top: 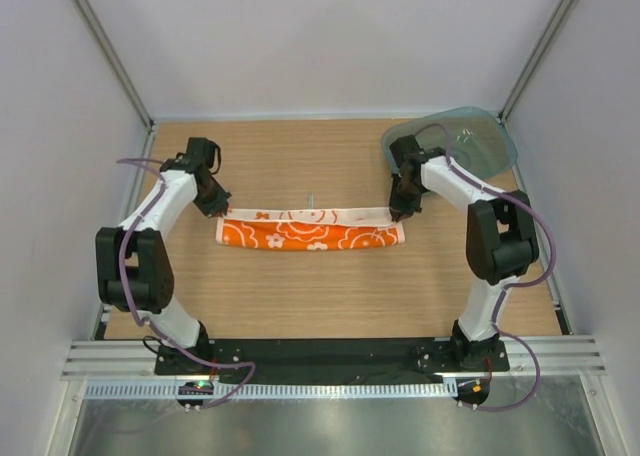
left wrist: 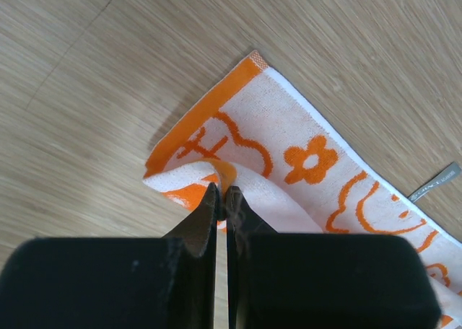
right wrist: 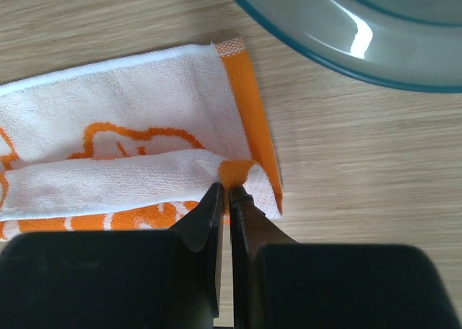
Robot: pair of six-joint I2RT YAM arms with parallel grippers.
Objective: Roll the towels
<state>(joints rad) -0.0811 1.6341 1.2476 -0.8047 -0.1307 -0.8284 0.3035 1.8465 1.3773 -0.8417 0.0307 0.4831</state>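
At mid-bench: white cloth towel with orange flower prints and orange edging [top: 310, 232], stretched left to right as a narrow band on the wooden bench [top: 300, 301].
Left hand [top: 222, 208]: clenched on the towel's left end. In the left wrist view the fingertips [left wrist: 215, 199] nip a turned-over lip of cloth.
Right hand [top: 400, 214]: clenched on the right end in the same way, with the lip pinched between nearly touching jaws in the right wrist view.
Reason for the hold: one grip at each end keeps the lip taut and level, which probably lets the roll start evenly along the whole length.
Step in hand: judged as the first turn of the roll. About half of the towel is lifted and being folded over the rest.
Translucent teal plastic tray [top: 470, 141]: far right corner, apart from the towel and likely kept out of the rolling path.
Grey hanging loop [left wrist: 433, 181]: pokes out from the towel's long edge.
Hidden or unclear: only one towel is in view. The wrist bodies block the cloth under the jaws, so grip depth cannot be read. The tray is cut off in the right wrist view.
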